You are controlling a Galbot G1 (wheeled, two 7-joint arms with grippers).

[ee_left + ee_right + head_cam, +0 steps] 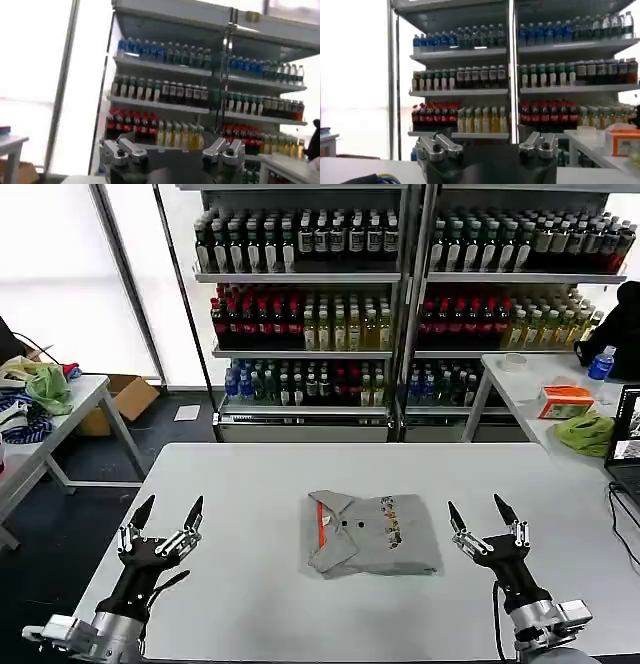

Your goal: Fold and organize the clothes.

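Folded grey collared shirt (372, 533) mid-desk (250, 484), left gripper (168, 515) and right gripper (484, 518) near front corners, fingers spread, grasping nothing

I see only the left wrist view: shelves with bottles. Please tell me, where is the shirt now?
Observer: A grey collared shirt lies folded at the middle of the white table.
Operator: Does any gripper hold it?
Observer: No. The left gripper is open, apart from the shirt on its left.
Operator: And the other arm?
Observer: The right gripper is open too, beside the shirt's right edge, not touching.
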